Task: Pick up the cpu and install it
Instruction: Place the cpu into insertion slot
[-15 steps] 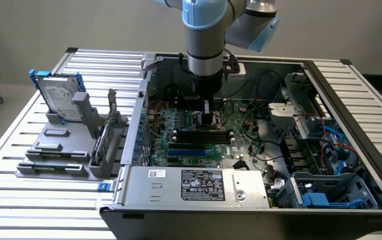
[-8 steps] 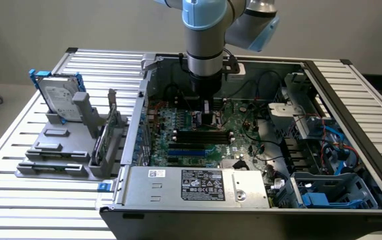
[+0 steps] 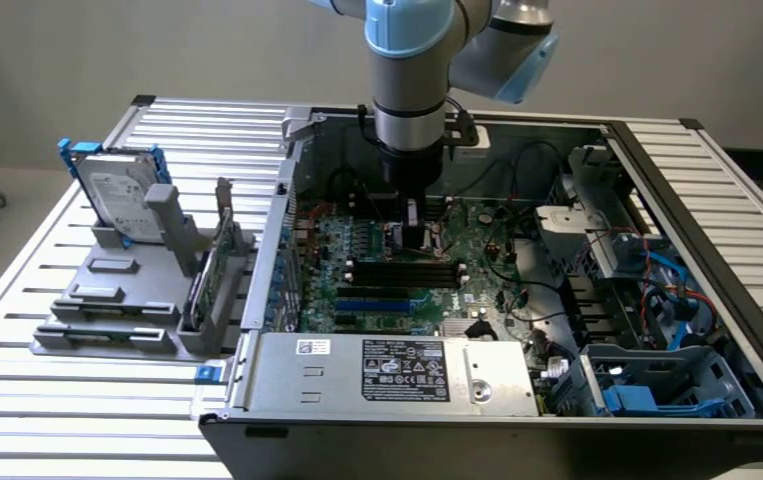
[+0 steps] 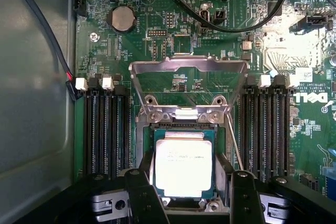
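1. The arm's gripper (image 3: pixel 415 230) hangs straight down in the upper middle of the exterior view. It reaches into the open black computer case (image 3: pixel 755 330), which lies on its side on the slatted metal bench (image 3: pixel 34 400). Coming in from above probably keeps it clear of the case walls and the loose cables.
2. The small flat square cpu with a silver-grey metal top (image 4: pixel 184 163) lies flat in the socket of the green motherboard (image 4: pixel 157 40), directly under the gripper (image 4: pixel 188 182). Its edges run square with the socket's, so it looks seated rather than carried.
3. The dark fingers (image 4: pixel 142 192) are spread, one on either side of the cpu. They press against the chip's edges, so I judge they are pinching it.
4. The grey metal load plate (image 4: pixel 189 66) is swung up off the socket, and a thin wire lever (image 4: pixel 234 140) runs beside the chip. With the plate lifted, the socket is open from above, which suits placing the chip.
5. The black memory slots (image 4: pixel 105 129) run along both sides of the socket, so the fingers have only a narrow lane to work in.
6. On the exterior view's left, a rectangular silver hard drive with blue brackets (image 3: pixel 121 190) stands upright in a grey fixture (image 3: pixel 114 300). It is outside the case and well apart from the gripper.
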You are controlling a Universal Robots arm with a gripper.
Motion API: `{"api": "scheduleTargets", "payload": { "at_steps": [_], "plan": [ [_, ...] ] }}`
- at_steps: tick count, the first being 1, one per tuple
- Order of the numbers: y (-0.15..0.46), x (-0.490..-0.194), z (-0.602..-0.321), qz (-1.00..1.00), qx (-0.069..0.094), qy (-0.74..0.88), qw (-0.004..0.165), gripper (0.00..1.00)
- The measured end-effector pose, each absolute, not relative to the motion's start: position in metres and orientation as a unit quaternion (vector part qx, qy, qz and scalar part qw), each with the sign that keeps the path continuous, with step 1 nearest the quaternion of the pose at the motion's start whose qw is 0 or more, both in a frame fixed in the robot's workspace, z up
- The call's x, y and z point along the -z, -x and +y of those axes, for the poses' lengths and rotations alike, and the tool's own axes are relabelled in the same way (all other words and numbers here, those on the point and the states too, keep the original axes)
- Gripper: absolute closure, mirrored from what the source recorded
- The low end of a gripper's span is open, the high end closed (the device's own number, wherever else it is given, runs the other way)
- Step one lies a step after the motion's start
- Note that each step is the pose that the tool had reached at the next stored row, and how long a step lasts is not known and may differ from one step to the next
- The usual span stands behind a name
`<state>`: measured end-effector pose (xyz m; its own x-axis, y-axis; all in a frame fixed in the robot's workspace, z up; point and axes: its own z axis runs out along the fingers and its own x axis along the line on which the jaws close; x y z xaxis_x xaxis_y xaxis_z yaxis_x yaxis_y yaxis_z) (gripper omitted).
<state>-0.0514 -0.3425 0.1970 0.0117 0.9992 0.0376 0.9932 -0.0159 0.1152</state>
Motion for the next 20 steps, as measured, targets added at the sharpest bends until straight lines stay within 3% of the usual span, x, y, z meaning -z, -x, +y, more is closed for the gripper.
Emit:
{"api": "scheduleTargets", "payload": {
  "at_steps": [20],
  "plan": [
    [0.0501,-0.1955,-0.3415,0.701,-0.052,-0.711,0.030,0.45]
  ]
}}
